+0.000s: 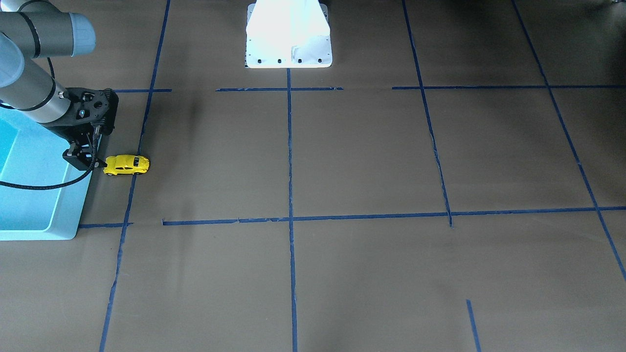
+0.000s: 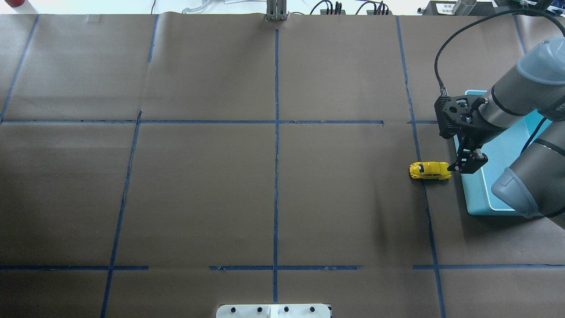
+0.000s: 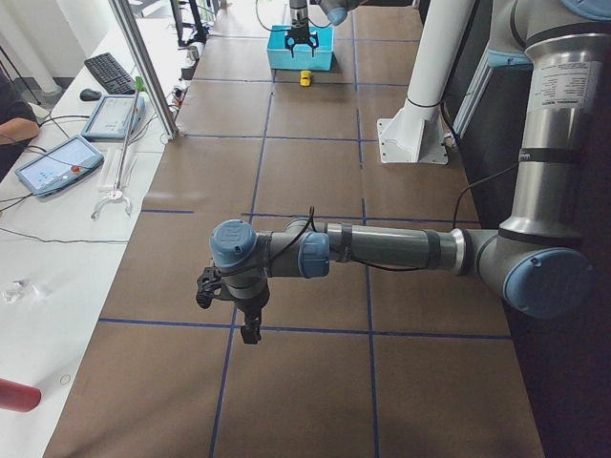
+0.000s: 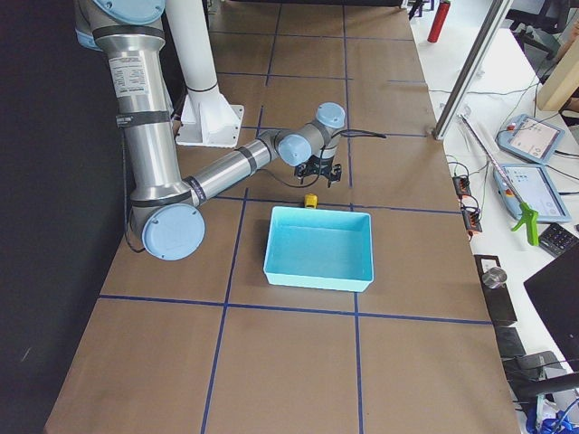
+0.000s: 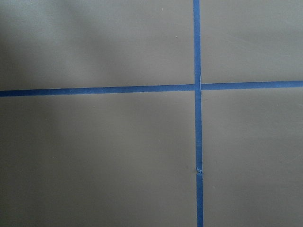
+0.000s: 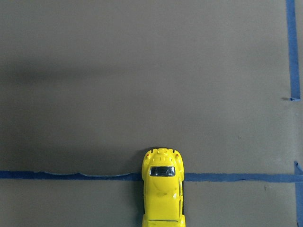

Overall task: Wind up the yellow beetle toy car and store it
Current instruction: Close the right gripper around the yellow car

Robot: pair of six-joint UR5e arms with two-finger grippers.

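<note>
The yellow beetle toy car (image 1: 126, 165) stands on its wheels on the brown table, just beside the light blue bin (image 1: 73, 205). It also shows in the overhead view (image 2: 430, 171), in the exterior right view (image 4: 310, 201) and at the bottom edge of the right wrist view (image 6: 163, 194), on a blue tape line. My right gripper (image 2: 462, 166) hovers over the table, its fingertips above the car's bin-side end. The jaws look open and hold nothing. No fingertip touches the car. My left gripper (image 3: 250, 324) hovers over bare table far from the car. I cannot tell if it is open or shut.
The bin (image 2: 474, 194) stands at the table's right end, partly under my right arm, and looks empty in the exterior right view (image 4: 318, 276). The white robot base (image 1: 288, 44) is at the table's middle edge. Blue tape lines cross the brown paper.
</note>
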